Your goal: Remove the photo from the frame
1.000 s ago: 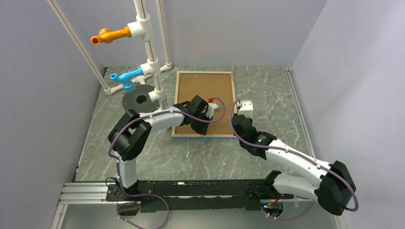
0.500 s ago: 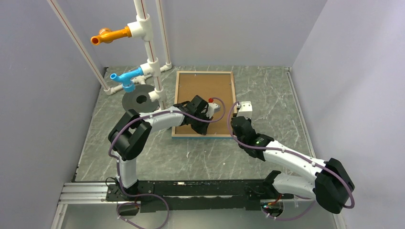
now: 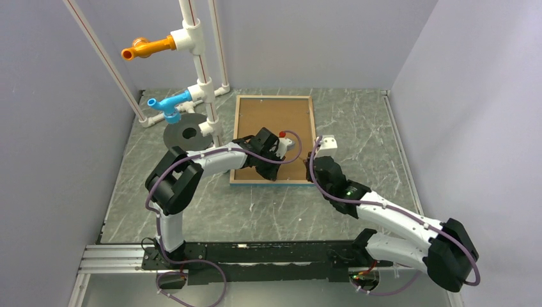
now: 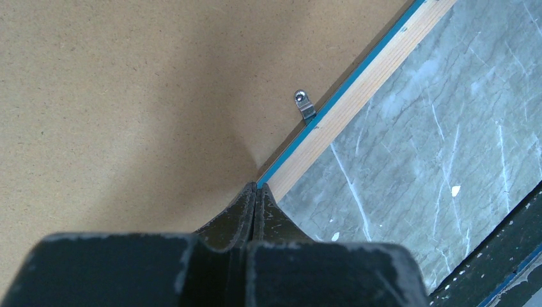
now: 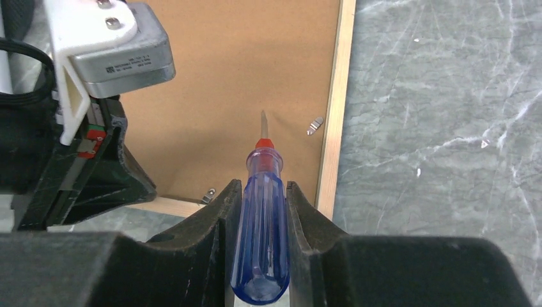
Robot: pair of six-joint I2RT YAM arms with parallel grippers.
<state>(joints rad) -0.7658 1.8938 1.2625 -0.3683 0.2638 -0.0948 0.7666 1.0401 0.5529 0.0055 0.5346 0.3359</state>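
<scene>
The frame (image 3: pixel 313 128) lies face down on the table, its light wood rim around a plain brown backing board (image 3: pixel 271 118). The photo is hidden beneath the board. My left gripper (image 4: pixel 255 187) is shut with nothing in it, and its tips press down at the near rim (image 4: pixel 358 96), close to a small metal clip (image 4: pixel 305 103). My right gripper (image 5: pixel 262 185) is shut on a blue-handled screwdriver (image 5: pixel 262 224). The screwdriver's shaft points over the backing board, just left of the right rim's clip (image 5: pixel 314 125). In the top view, this right gripper (image 3: pixel 313 160) is at the frame's near right corner.
A white pipe stand (image 3: pixel 203 83) with an orange fitting (image 3: pixel 148 47) and a blue fitting (image 3: pixel 167 105) rises left of the frame, with a dark disc (image 3: pixel 187 133) at its foot. Walls enclose the grey marbled table (image 3: pixel 358 121) on three sides.
My right arm has moved only slightly with the screwdriver, keeping it over the frame's near right corner. The left gripper has stayed where it was.
</scene>
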